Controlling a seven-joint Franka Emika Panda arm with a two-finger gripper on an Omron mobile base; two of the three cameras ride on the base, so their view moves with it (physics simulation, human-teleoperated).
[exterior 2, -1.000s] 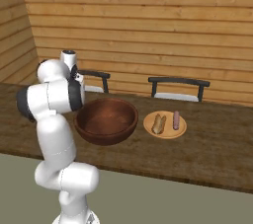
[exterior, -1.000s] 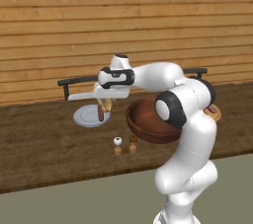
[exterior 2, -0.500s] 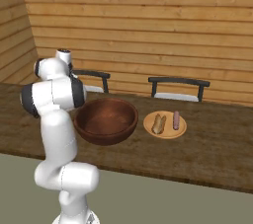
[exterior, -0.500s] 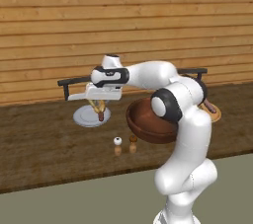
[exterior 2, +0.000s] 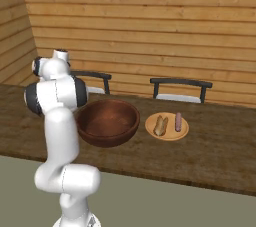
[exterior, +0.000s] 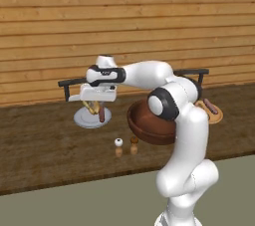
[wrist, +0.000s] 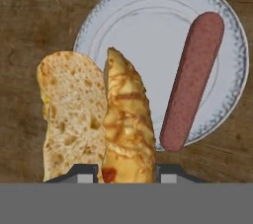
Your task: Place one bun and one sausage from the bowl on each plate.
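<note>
The bun (wrist: 94, 119) is clamped in the nearly shut claw (wrist: 126, 171), hung just above the plate (wrist: 148, 25), its long axis alongside the sausage (wrist: 192, 80) lying there.

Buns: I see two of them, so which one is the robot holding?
The bun above the grey plate, clamped in the gripper. The other bun lies on the tan plate beside a sausage.

No lettering, labels, brand marks, numbers or signs can be read in any of the views.
</note>
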